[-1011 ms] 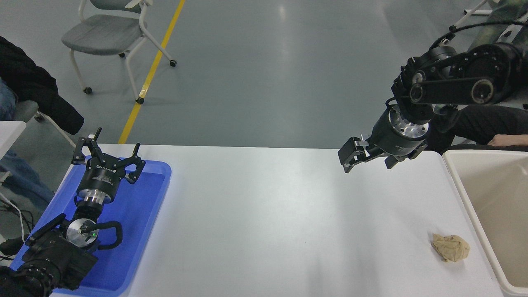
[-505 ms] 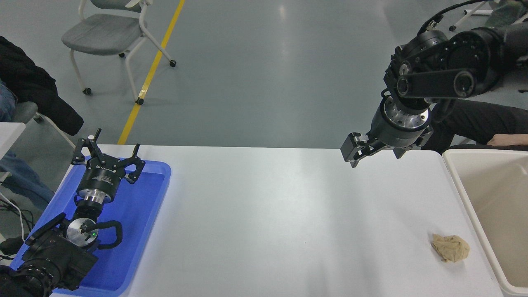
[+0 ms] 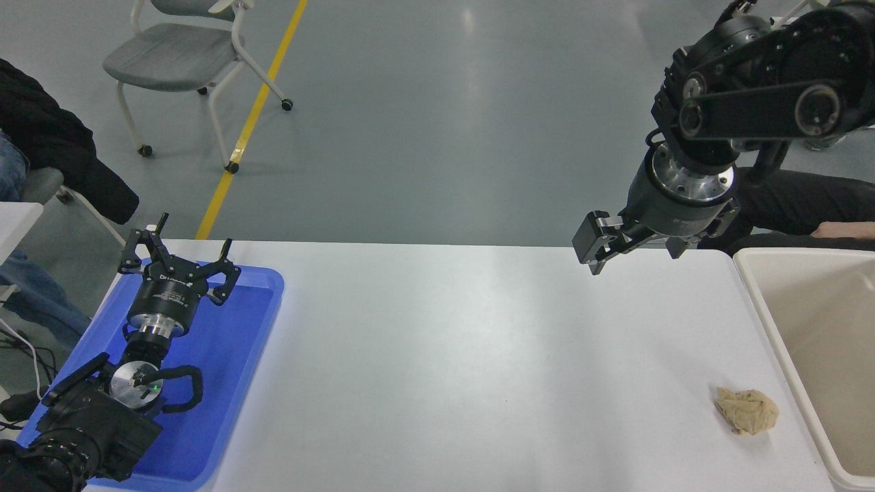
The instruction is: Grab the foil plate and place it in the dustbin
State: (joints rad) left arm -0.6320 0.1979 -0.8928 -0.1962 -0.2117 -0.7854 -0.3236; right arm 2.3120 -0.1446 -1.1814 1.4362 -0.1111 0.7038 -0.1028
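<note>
No foil plate shows in the head view; it is hidden or out of view. The beige dustbin (image 3: 759,301) stands at the table's right edge, and what shows of its inside is bare. My right gripper (image 3: 634,251) hangs in the air over the table's far edge, left of the dustbin, open and empty. My left gripper (image 3: 179,254) is parked at the lower left over the blue tray (image 3: 232,355), open and empty.
A small brown paper wad (image 3: 747,410) lies on the white table (image 3: 437,355) near the dustbin's left wall. A person's hand (image 3: 841,231) and dark sleeve show behind the dustbin. A grey chair (image 3: 178,58) stands on the floor beyond the table.
My right gripper has risen and shifted slightly right and away, towards the table's far edge. The left arm, the paper wad and the dustbin have not moved.
</note>
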